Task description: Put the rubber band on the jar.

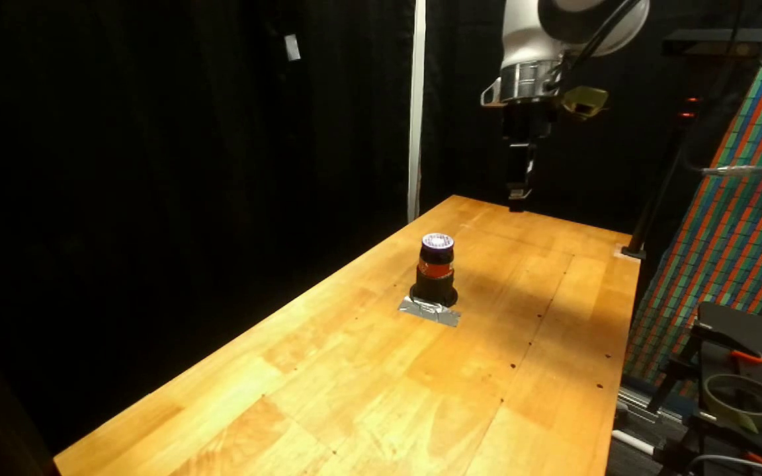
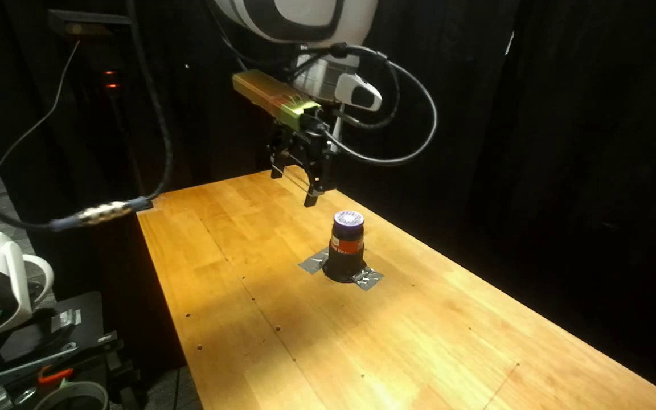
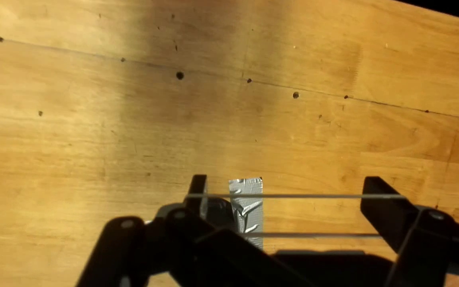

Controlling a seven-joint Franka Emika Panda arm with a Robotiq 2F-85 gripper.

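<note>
Because the rubber band (image 3: pixel 313 196) lies stretched in two near-parallel strands across the gripper (image 3: pixel 285 178), whose fingers (image 3: pixel 385 219) stand wide apart, the step in hand is judged to be carrying the loop over the jar (image 2: pixel 347 246). The jar stands upright on the wooden table (image 2: pixel 237 228), strips of silver tape (image 2: pixel 368 278) lapping its base; in an exterior view the gripper hangs above and slightly to the left of it, apart from its pale top (image 2: pixel 349 218) (the wrist view shows tape and a dark rounded edge, presumably the base, beside the finger at left). Good execution calls for moving near and right, at this same spread, until the pale top sits centred between both fingers and both strands. Descent should then be vertical, so that neither fingertip catches the rim. Once the strands lie below the rim, the fingers should ease inward gently; slackening too early might let the band spring away or perch on top.
</note>
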